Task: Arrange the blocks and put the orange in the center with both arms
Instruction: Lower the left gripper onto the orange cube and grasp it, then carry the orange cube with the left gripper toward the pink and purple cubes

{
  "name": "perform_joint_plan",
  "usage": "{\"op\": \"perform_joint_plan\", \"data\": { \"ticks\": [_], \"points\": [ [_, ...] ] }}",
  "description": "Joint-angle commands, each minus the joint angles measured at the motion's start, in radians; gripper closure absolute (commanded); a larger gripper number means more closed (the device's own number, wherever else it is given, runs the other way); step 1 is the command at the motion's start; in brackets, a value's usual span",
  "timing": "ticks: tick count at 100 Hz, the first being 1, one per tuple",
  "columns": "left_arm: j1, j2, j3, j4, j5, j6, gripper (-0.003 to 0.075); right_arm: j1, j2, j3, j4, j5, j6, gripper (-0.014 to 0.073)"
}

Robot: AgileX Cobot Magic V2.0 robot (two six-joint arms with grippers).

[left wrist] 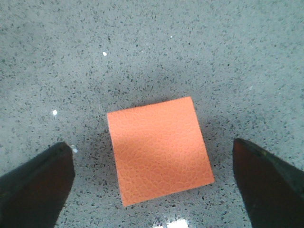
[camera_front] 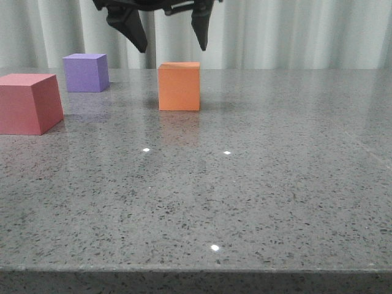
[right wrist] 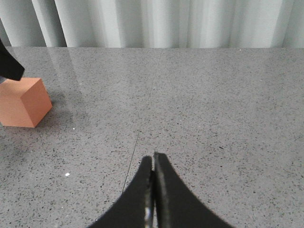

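Note:
The orange cube (camera_front: 179, 87) stands on the grey speckled table (camera_front: 257, 196), back of centre. My left gripper (camera_front: 173, 48) hangs open directly above it, fingers spread wider than the cube and not touching it. From the left wrist, the cube's top face (left wrist: 159, 149) lies between the two dark fingertips (left wrist: 38, 185). The purple cube (camera_front: 86, 72) sits at the back left, and the pinkish-red cube (camera_front: 27, 103) is nearer, at the left edge. My right gripper (right wrist: 153, 154) is shut and empty over bare table, with the orange cube (right wrist: 23, 103) off to its side.
Pale curtains (camera_front: 294, 33) hang behind the table's far edge. The table's front edge (camera_front: 196, 269) runs across the bottom of the front view. A thin seam line (right wrist: 142, 118) crosses the tabletop ahead of the right gripper.

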Motion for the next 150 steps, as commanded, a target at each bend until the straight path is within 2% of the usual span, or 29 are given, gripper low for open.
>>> {"op": "perform_joint_plan", "data": {
  "ticks": [1, 37, 57, 66, 82, 104, 130, 150],
  "points": [
    [-0.005, -0.036, -0.034, 0.015, -0.052, -0.01, 0.0089, -0.007, 0.0, -0.027, -0.022, -0.069, -0.001, 0.066],
    [-0.005, 0.033, -0.034, 0.015, -0.076, -0.01, 0.0104, -0.007, 0.0, -0.027, -0.022, -0.069, -0.001, 0.066],
    [-0.005, 0.045, -0.034, 0.015, -0.06, -0.01, 0.0261, -0.007, 0.0, -0.027, -0.022, -0.069, -0.001, 0.066],
    [-0.005, 0.043, -0.038, 0.015, -0.047, -0.01, 0.0293, -0.007, 0.0, -0.027, -0.022, -0.069, -0.001, 0.066],
    [-0.005, 0.027, -0.085, 0.017, 0.016, 0.038, 0.0293, -0.007, 0.0, -0.027, -0.022, -0.069, -0.001, 0.066],
    [0.017, -0.064, -0.106, 0.006, 0.034, 0.097, 0.0293, -0.007, 0.0, -0.027, -0.022, -0.069, -0.001, 0.066],
    [0.115, -0.201, -0.094, 0.006, 0.099, 0.184, 0.0293, -0.007, 0.0, -0.027, -0.022, -0.069, -0.001, 0.066],
    [0.219, -0.293, -0.003, -0.039, 0.096, 0.245, 0.0293, -0.007, 0.0, -0.027, -0.022, -0.069, -0.001, 0.066]
  ]
}}
